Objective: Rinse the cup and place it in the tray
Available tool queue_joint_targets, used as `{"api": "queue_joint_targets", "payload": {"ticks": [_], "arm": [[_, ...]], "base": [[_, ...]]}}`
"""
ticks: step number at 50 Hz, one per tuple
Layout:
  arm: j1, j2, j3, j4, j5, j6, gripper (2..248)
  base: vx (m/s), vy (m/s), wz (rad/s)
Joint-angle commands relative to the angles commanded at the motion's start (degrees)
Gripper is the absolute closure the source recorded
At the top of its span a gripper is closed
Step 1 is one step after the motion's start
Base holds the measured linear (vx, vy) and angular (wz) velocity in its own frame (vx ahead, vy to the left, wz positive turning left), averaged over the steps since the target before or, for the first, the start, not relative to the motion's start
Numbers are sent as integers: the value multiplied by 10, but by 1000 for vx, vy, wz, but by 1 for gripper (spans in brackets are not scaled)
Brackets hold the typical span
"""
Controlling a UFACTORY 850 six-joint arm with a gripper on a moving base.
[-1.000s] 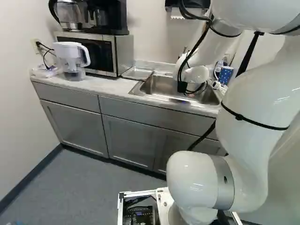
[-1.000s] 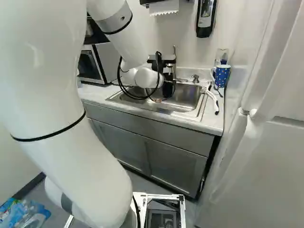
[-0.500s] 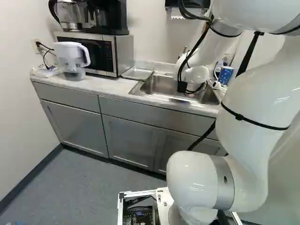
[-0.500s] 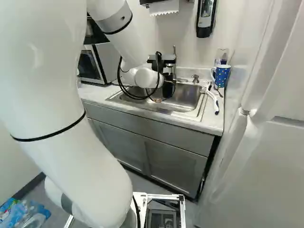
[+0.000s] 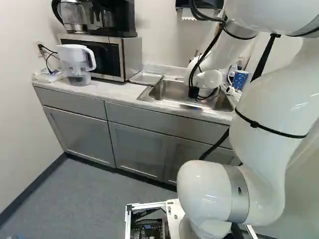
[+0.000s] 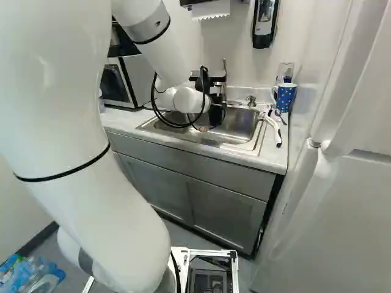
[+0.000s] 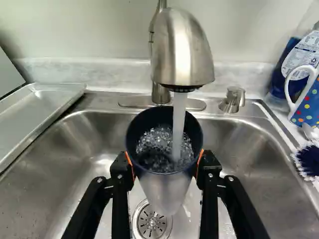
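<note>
Cup [image 7: 162, 186] is btwn my fingers [image 7: 118, 199], mouth up under the running tap [image 7: 182, 50]. They're clamped on it from both sides, held apart by its width. It hides most of the pads [image 7: 201, 159]. Mug [image 7: 308, 102], out past one finger, is cut off in wrist cam, whole in R base cam. Tray [image 7: 42, 107], past the other, shows in L base cam, can't see it in R.

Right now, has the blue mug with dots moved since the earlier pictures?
No, it hasn't gone any way. In the right base view, the blue polka-dot mug stands just as far right of the soap pump as before.
</note>
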Motion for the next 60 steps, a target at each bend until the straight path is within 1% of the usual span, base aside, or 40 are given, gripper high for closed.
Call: {"api": "queue_joint_targets", "payload": {"ticks": [37,45,60], "arm": [[2,1,1,0,0,0,124],[11,5,5,0,0,0,124],[37,9,9,0,0,0,124]], "base": [[0,0,0],[0,0,0],[0,0,0]]}}
